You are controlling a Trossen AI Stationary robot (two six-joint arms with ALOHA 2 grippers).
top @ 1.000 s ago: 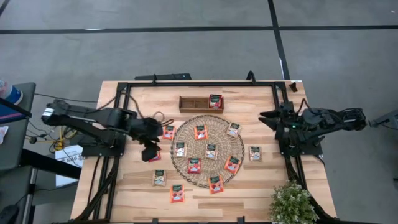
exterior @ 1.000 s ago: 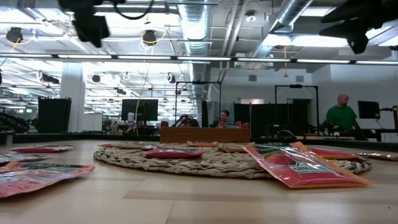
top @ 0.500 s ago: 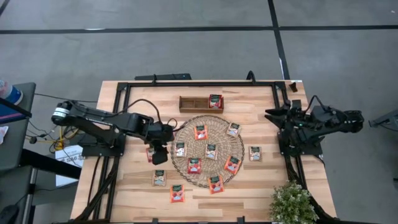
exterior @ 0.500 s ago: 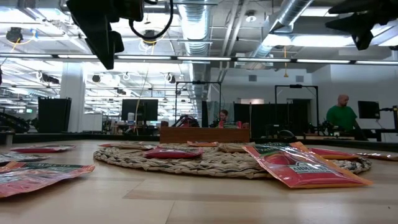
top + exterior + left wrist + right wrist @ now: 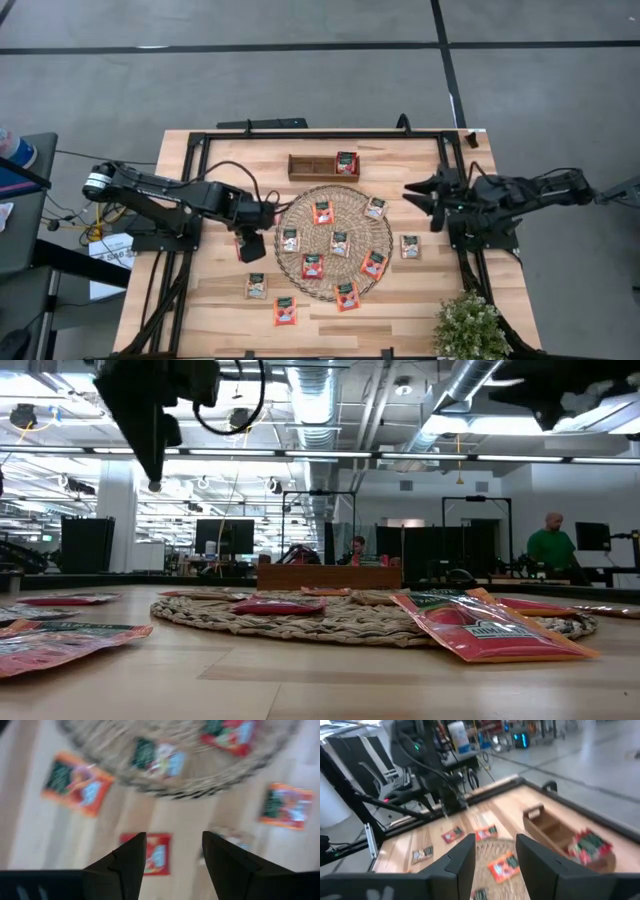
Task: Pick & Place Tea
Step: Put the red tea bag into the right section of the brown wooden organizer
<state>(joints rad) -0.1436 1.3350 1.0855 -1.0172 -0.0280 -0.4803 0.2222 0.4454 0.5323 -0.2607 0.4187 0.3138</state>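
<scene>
Several tea packets lie flat on the round woven mat (image 5: pixel 335 190) and on the wood around it; one sits in the brown tray (image 5: pixel 310 166). My left gripper (image 5: pixel 172 862) hangs open, pointing steeply down, just left of the mat (image 5: pixel 250 243). A red tea packet (image 5: pixel 156 853) lies flat on the table below and between its fingers, which are clear of it. In the low view this gripper (image 5: pixel 150 455) is well above the table. My right gripper (image 5: pixel 412 192) is held level and open in the air at the table's right side, facing the mat (image 5: pixel 495 854).
More packets lie near the front left (image 5: pixel 257 285), (image 5: pixel 285 311) and right of the mat (image 5: pixel 410 246). A potted plant (image 5: pixel 468 328) stands at the front right corner. A black frame runs around the table's edges. People sit and stand in the room far behind.
My left gripper has come down and tipped more steeply over the red packet left of the mat, staying open. My right gripper has reached out from the table's right edge toward the mat, still level and in the air. No packet has moved.
</scene>
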